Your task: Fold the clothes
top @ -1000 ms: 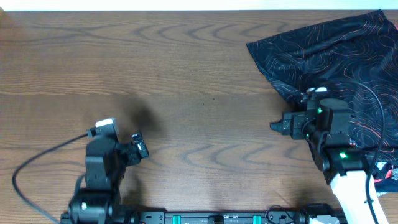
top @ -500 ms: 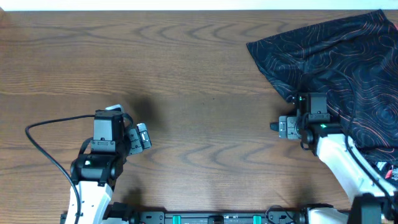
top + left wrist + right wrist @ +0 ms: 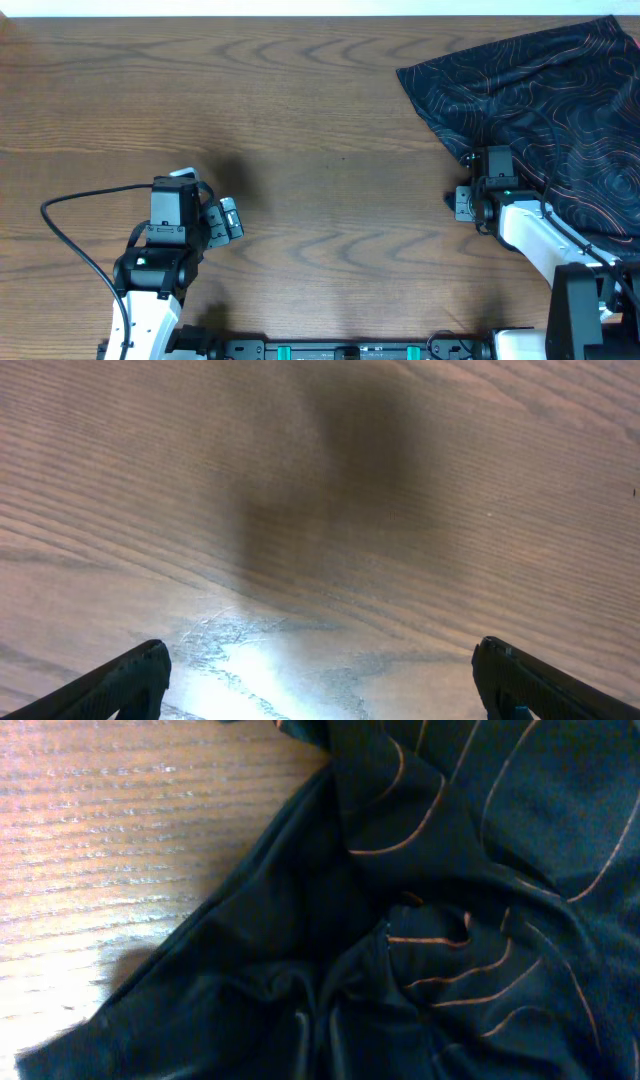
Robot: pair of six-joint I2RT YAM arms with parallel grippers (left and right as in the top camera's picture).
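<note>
The clothes (image 3: 545,90), a thin black shirt with fine orange contour lines, lie crumpled at the table's far right. My right gripper (image 3: 480,162) sits at the shirt's lower left edge. In the right wrist view the dark fabric (image 3: 450,870) fills most of the frame and bunches into tight creases at the bottom centre, where my right gripper (image 3: 318,1045) is shut on it; the fingers themselves are buried in cloth. My left gripper (image 3: 228,218) hovers over bare wood at the left, far from the shirt. Its jaws (image 3: 320,690) stand wide open and hold nothing.
The brown wooden table (image 3: 320,120) spreads between the two arms. A black cable (image 3: 70,215) loops from the left arm across the table's left side. The shirt runs off the right edge of the overhead view.
My right gripper has dropped down onto the shirt's edge, and it has shut on the fabric. The left arm sank slightly at first, then held still.
</note>
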